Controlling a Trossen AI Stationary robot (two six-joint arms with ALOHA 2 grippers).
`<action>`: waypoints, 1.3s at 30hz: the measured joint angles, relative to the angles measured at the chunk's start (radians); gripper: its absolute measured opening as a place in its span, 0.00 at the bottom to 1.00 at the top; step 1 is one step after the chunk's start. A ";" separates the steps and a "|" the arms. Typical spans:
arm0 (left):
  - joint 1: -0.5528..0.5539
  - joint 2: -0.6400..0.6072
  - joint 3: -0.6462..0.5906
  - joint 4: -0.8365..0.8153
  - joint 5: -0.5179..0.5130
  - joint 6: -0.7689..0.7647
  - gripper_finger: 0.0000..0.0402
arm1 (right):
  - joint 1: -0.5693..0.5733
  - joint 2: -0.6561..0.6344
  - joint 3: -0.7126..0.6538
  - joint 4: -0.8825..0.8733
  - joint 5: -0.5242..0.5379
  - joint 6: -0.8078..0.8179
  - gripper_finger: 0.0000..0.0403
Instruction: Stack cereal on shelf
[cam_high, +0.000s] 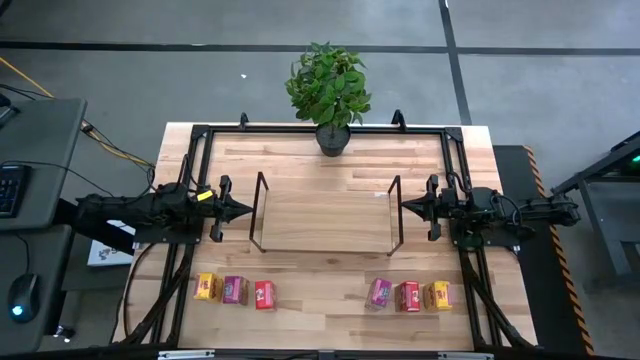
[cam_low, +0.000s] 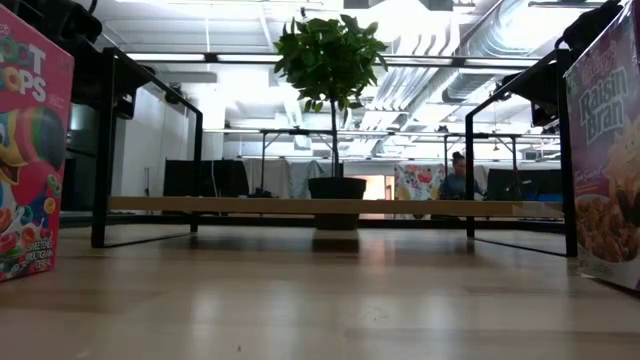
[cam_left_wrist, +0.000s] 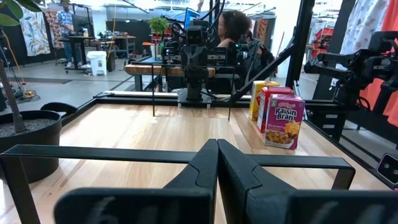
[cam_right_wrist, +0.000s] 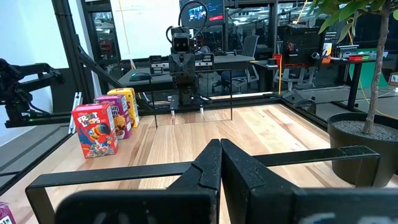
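A light-wood butcher-block desk (cam_high: 330, 290) seen from above, edged by a black metal rail. At its middle sits the shelf (cam_high: 325, 215): a flat pale board with a thin black wire frame standing at each end. Nothing lies on it.

The left gripper (cam_high: 243, 211) points at the shelf's left frame, just beside it, fingers pressed together to a point. The right gripper (cam_high: 407, 207) mirrors it at the right frame, fingers likewise pressed together. Neither holds anything.

Six small cardboard cereal boxes stand upright along the desk's near edge in two rows of three. The left row (cam_high: 234, 290) runs yellow, pink, red; the right row (cam_high: 410, 295) runs pink, red, yellow. Both rows are well apart from the shelf.

A leafy potted plant (cam_high: 329, 90) in a dark round pot stands at the far edge, behind the shelf.

The low view alone shows the board raised slightly off the desk, with a glossy red box (cam_low: 30, 160) at one edge and a purple Raisin Bran box (cam_low: 603, 160) at the other. Each wrist view shows its closed dark fingers against the near frame, the opposite arm beyond the shelf, and one row of boxes. People sit blurred in the room beyond.
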 joint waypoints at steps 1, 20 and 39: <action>0.000 0.000 0.000 0.000 0.000 0.000 0.00 | 0.000 0.000 0.000 0.000 0.000 0.000 0.00; 0.000 0.000 0.000 0.000 0.000 0.000 0.00 | 0.000 0.000 0.000 0.005 0.028 -0.134 0.00; 0.000 0.000 0.000 0.000 0.000 0.000 0.00 | 0.000 0.119 0.005 0.690 -0.084 0.251 0.00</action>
